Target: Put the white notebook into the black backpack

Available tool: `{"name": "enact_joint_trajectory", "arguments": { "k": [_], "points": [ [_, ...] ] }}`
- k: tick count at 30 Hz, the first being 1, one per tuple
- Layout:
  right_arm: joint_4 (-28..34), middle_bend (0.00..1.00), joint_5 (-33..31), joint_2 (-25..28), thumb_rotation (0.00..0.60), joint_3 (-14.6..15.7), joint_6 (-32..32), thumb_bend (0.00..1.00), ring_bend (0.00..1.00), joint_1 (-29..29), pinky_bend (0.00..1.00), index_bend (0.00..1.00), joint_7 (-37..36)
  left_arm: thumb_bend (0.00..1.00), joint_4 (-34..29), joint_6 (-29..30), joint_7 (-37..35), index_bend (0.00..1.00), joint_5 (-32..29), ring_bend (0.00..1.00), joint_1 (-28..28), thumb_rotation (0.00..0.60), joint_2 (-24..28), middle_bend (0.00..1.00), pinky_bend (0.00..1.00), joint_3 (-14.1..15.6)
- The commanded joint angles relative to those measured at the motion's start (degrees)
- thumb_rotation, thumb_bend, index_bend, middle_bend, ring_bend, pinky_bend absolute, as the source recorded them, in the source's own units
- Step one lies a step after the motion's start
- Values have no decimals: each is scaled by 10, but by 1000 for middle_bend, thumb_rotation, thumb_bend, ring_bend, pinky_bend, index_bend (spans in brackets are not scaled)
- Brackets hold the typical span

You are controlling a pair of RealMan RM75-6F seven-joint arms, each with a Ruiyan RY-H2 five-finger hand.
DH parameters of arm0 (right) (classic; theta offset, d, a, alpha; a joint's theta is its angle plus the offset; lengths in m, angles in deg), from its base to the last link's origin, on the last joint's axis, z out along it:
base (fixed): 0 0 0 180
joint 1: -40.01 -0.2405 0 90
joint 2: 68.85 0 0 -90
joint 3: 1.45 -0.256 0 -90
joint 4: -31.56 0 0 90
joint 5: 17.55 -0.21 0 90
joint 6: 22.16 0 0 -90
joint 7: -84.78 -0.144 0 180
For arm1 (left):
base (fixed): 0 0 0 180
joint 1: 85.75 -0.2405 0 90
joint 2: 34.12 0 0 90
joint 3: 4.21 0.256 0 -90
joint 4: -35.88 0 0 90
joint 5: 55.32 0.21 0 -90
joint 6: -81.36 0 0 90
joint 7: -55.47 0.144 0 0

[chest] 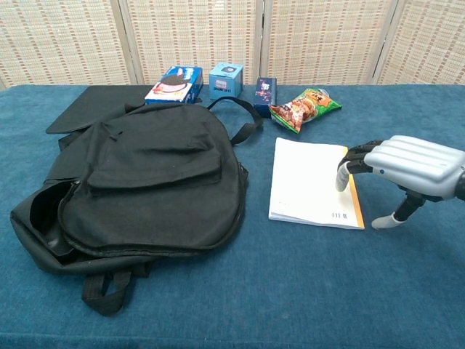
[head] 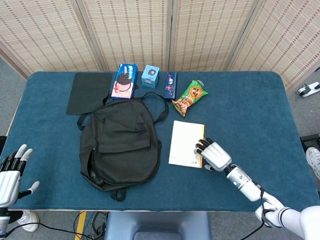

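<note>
- The tabletop, covered in blue cloth, carries everything; the soft covering may let fingertips dig in slightly under a flat thing.
- The black backpack lies flat left of centre. It looks limp, so its opening will likely need holding apart. Both the chest and head views show the unzipped gap along its near-left side.
- The white notebook lies flat just right of the backpack, not touching it. It looks thin, light and bendable, with a yellow strip on its right edge. Lifting that right edge, thumb beneath and fingers on top, seems the sensible hold.
- The right hand holds nothing, fingers arched and apart. The chest view shows fingertips down at the notebook's right edge and the thumb on the cloth beside it; actual contact with the cover I cannot tell.
- The left hand appears only in the head view, at the near-left corner, fingers spread and holding nothing.
</note>
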Motion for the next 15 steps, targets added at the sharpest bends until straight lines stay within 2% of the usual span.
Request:
{"name": "enact_joint_trajectory", "arguments": {
  "k": [1, 15],
  "points": [
    [-4, 274, -4, -4, 600, -1, 0, 29, 161, -2, 183, 348, -1, 220, 0, 0, 0, 43, 1, 59, 0, 600, 0, 0, 85, 0],
    [-19, 274, -10, -18, 600, 8, -3, 29, 159, -13, 183, 348, 3, 220, 0, -2, -1, 43, -2, 58, -1, 600, 1, 0, 85, 1]
  ]
}}
